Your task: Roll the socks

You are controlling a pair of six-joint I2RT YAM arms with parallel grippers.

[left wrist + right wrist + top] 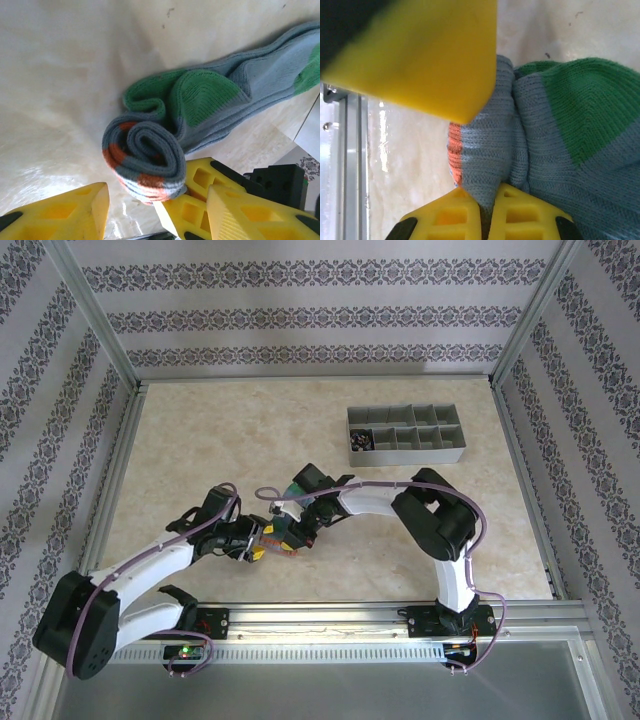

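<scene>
Sock: the grey-blue knitted fabric sock with green toe and heel patches and an orange-banded cuff [220,95] lies on the pale marbled tabletop [200,440], close to its near edge and a little left of its middle.
Done so far: the cuff end is wound into a tight spiral coil [147,157] of a few turns, with the orange bands on the outside.
Left to do: from the heel patch to the toe the fabric lies flat and unwound. I judge the roll less than half made; the coil has yet to be carried along to the toe.
Long axis: in the left wrist view it runs from the coil at lower middle up to the toe end at the upper right. From above, the arms cover most of it, but it appears to run from the near edge toward the far edge.
Pointing: cuff and coil toward the near edge, toe away from it. The spiral end of the coil faces the left wrist camera.
Right tool [482,192]: narrow, its two yellow fingers pinched on a fold of grey-blue fabric just beside the orange band.
Left tool [157,190]: wide, one yellow finger on each side of the coil, gripping nothing.
Second sock: a small dark bundle [360,441] sits in the left-end compartment of the grey plastic compartmented tray [405,456], well apart near the far right corner. It is too small to tell whether this is the black striped one.
</scene>
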